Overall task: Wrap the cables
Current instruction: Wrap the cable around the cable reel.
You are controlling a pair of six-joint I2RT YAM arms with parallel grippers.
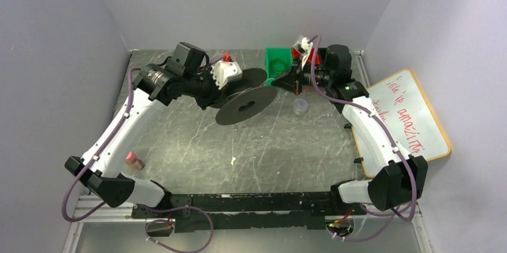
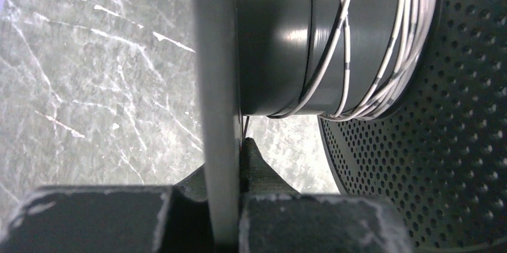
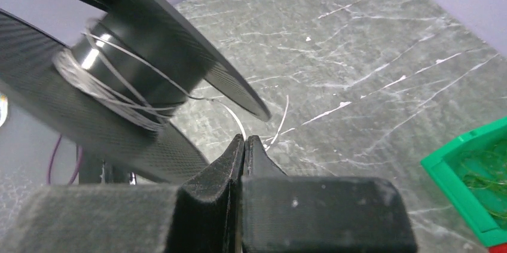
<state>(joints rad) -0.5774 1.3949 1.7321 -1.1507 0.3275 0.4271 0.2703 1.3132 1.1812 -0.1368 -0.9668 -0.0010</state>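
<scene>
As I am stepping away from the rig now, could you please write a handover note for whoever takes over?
Left gripper: shut on the black spool by its flange, holding it off the table.
Right gripper: shut, pinching the cable just beside the spool.
Done: several turns lie on the hub, bunched against one flange.
Left: wind on the loose tail curling past that gripper.

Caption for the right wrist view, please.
Right fingers pinch the whitish cable trailing off the black spool above the marble table.

left pincer clamps the spool flange; whitish cables wrap its hub.
</scene>
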